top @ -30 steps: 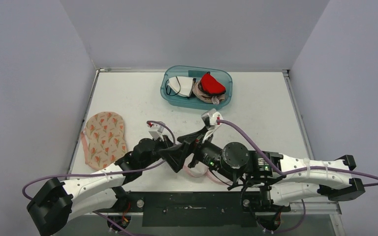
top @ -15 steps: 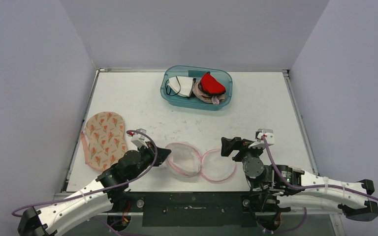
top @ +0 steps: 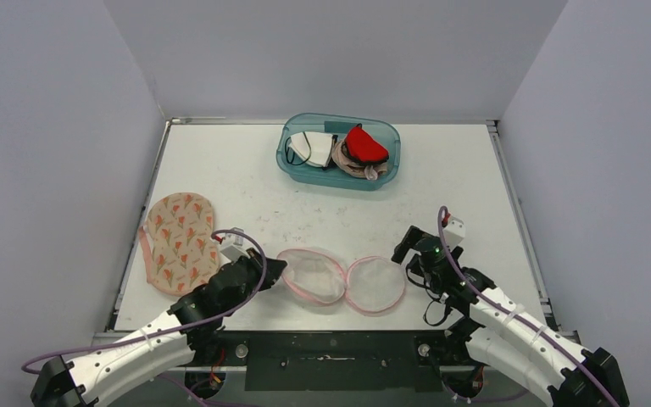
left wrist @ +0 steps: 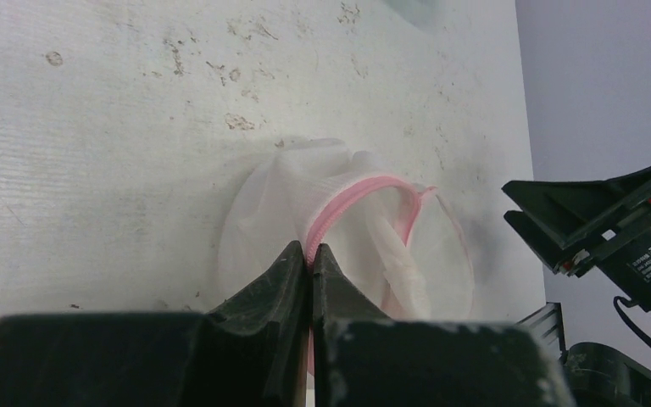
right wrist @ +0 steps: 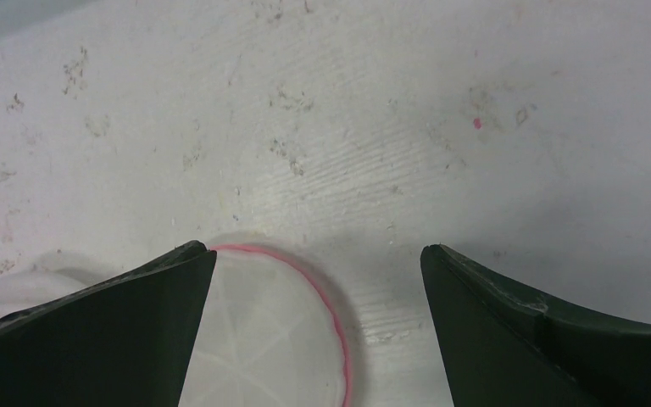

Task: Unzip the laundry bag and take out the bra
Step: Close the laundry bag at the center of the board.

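Note:
The laundry bag [top: 312,275] is white mesh with a pink zipper rim. It lies unzipped on the table near the front edge, spread into two round halves. My left gripper [top: 275,267] is at the bag's left edge. In the left wrist view this gripper [left wrist: 309,250] is shut on the pink rim of the bag [left wrist: 347,212]. My right gripper [top: 403,246] stands just right of the right half, open and holding nothing. In the right wrist view its jaws [right wrist: 318,250] straddle the rim of that half [right wrist: 263,331]. A beige floral bra [top: 182,242] with a pink strap lies flat left of the bag.
A teal bin [top: 292,165] at the back centre holds several garments, among them white, red and beige ones. Grey walls enclose the table on three sides. The table's left edge runs close beside the floral bra.
Both arms have drawn back from the middle to their own sides. The bag, mostly hidden beneath them before, now lies in view in two halves. The right gripper has moved off to the right.

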`<state>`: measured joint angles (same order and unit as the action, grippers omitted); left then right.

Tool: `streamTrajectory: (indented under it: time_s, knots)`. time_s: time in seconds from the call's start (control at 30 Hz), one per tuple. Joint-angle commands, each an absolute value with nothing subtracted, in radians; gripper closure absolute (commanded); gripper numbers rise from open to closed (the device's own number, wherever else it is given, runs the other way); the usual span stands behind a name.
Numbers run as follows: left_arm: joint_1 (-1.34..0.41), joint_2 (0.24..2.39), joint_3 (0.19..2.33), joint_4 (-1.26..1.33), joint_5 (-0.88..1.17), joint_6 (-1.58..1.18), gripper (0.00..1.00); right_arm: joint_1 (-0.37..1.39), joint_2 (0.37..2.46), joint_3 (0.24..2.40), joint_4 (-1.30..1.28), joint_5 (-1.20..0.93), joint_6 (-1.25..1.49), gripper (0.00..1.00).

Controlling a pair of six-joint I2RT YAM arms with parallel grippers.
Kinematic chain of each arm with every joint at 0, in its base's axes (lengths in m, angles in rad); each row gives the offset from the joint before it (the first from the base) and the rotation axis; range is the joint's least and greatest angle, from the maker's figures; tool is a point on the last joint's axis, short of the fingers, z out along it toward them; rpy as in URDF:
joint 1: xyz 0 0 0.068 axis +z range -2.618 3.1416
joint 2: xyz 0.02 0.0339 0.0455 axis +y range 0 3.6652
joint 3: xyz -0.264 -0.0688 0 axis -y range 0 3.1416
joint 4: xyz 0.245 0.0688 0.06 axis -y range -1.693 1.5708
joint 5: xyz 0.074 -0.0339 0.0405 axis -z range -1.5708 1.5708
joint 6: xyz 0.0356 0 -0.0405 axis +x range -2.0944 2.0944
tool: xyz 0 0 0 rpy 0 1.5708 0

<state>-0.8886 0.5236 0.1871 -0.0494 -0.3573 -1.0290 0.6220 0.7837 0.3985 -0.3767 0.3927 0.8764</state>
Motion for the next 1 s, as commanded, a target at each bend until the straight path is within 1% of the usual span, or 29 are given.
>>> streamTrajectory:
  time_s: [0.0, 0.17, 0.4, 0.57, 0.6, 0.7, 0.77, 0.83, 0.87, 0.97]
  knots:
    - [-0.895, 0.542, 0.178, 0.028, -0.414, -1.054, 1.00, 0.603, 0.735, 0.371, -0.342, 0.202, 0.957, 0.01]
    - [-0.894, 0.564, 0.177, 0.041, -0.435, -1.051, 1.00, 0.603, 0.726, 0.271, -0.314, 0.113, 1.042, 0.08]
    - [-0.895, 0.554, 0.174, 0.041, -0.427, -1.046, 1.00, 0.611, 0.727, 0.200, -0.260, 0.059, 1.083, 0.27]
    - [-0.895, 0.554, 0.178, 0.033, -0.421, -1.042, 1.00, 0.616, 0.753, 0.194, -0.216, 0.043, 1.088, 0.50]
    - [-0.895, 0.554, 0.182, 0.034, -0.418, -1.039, 1.00, 0.618, 0.754, 0.202, -0.215, 0.046, 1.083, 0.56]
    - [-0.896, 0.557, 0.195, 0.031, -0.409, -1.029, 1.00, 0.626, 0.747, 0.263, -0.253, 0.095, 1.021, 0.70]
    - [-0.895, 0.561, 0.204, 0.032, -0.403, -1.023, 1.00, 0.625, 0.742, 0.332, -0.284, 0.140, 0.947, 0.82]
    - [-0.895, 0.568, 0.214, 0.033, -0.398, -1.015, 1.00, 0.626, 0.750, 0.415, -0.310, 0.185, 0.856, 0.91]
    - [-0.894, 0.574, 0.222, 0.031, -0.397, -1.011, 1.00, 0.626, 0.763, 0.458, -0.323, 0.204, 0.807, 0.94]
    - [-0.896, 0.590, 0.265, 0.017, -0.403, -0.999, 1.00, 0.626, 0.826, 0.619, -0.374, 0.252, 0.666, 0.95]
